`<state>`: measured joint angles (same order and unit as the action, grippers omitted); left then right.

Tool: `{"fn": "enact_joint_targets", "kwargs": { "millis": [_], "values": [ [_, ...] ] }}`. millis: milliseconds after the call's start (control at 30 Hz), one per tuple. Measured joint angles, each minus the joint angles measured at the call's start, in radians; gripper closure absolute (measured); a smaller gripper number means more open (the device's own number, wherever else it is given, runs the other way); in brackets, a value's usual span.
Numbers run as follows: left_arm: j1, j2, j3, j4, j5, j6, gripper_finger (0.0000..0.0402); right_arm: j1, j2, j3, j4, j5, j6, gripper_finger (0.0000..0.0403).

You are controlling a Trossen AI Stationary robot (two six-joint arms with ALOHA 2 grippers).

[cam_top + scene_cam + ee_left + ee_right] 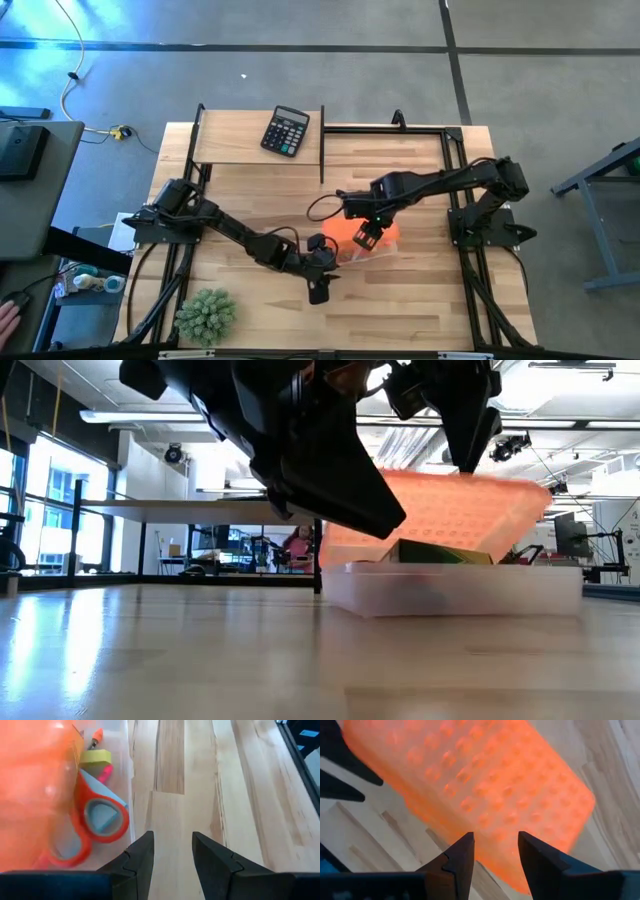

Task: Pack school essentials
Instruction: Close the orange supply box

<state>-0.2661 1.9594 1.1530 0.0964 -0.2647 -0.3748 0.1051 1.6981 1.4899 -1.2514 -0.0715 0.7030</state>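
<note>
table point(420, 300): light wood planks, lying under a black frame that is running along the left, far and right edges.
clear box point(450, 588): sitting right of the table's middle, shallow and see-through, its base resting flat on the wood.
orange lid point(440, 510): dimpled, translucent, tilting up over the box, its right side standing higher in the low view; whether it is hinged to the box i cannot tell.
red-handled scissors point(92, 822): lying inside the box, both finger loops showing through the clear wall, against the side nearest the left arm.
blue square note pad point(100, 795): lying under the scissor handles, inside the box.
yellow-green piece point(96, 756): sitting farther along the same box, with a pink item point(105, 771) just beside it and an orange-tipped stick point(96, 735) beyond.
left gripper point(318, 285): hovering just left and near of the box, fingers standing a little apart, holding nothing, bare wood showing between them.
right gripper point(365, 236): hanging over the orange lid, fingers parted with the lid's surface showing between them; whether they are touching it i cannot tell.
black calculator point(285, 131): lying on the raised wooden shelf at the far left, well apart from the box.
spiky green plant point(205, 315): standing at the near left corner.
</note>
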Motion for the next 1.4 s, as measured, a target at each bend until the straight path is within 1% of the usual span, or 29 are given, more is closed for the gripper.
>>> {"fn": "enact_joint_targets", "kwargs": {
  "millis": [233,400,500,633,767,867,1133,1267,1400],
  "values": [
    [-0.008,0.0,0.0,-0.016,-0.016,0.001,0.028,0.0,0.0,0.0,0.002,0.004,0.008,0.0259],
    [-0.022,0.0,0.0,-0.025,0.009,-0.004,0.028,-0.007,0.0,0.0,0.0,0.016,0.009,0.0259],
    [-0.038,0.0,0.0,-0.044,0.009,-0.023,0.028,-0.017,0.0,0.0,-0.031,0.019,0.022,0.0259],
    [-0.051,-0.038,0.002,-0.11,-0.032,-0.04,0.028,-0.022,0.0,0.0,-0.029,0.037,0.019,0.0259],
    [-0.055,-0.091,0.002,-0.187,-0.091,-0.018,0.028,-0.008,0.01,0.002,0.042,0.037,0.04,0.0259],
    [-0.057,-0.133,0.001,-0.255,-0.126,-0.016,0.028,0.007,0.042,0.001,0.086,0.037,0.048,0.0259],
    [-0.058,-0.214,0.0,-0.449,-0.151,-0.085,0.028,0.038,0.135,0.001,0.113,0.037,0.06,0.0259],
    [-0.063,-0.229,0.0,-0.518,-0.165,-0.089,0.028,0.04,0.172,0.001,0.121,0.037,0.064,0.0259],
    [-0.07,-0.232,0.0,-0.573,-0.166,-0.128,0.028,0.04,0.207,0.001,0.134,0.037,0.069,0.0259]
  ]
}}
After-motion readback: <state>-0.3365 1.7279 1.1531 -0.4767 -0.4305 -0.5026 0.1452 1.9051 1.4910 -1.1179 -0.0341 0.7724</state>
